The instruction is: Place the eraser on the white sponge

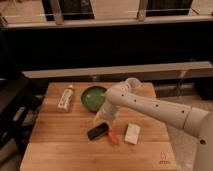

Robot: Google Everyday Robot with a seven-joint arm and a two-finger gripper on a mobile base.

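The black eraser (98,131) lies flat on the wooden table (65,145), near the middle front. The white sponge (132,133) lies to its right, with the orange carrot (113,136) between them. My gripper (101,119) hangs from the white arm just above the eraser's far edge, pointing down at it. The eraser rests on the table.
A green bowl (93,97) stands behind the gripper. A white bottle (65,98) lies at the back left. A clear plastic cup (132,83) stands behind the arm. The table's front edge is well below the eraser.
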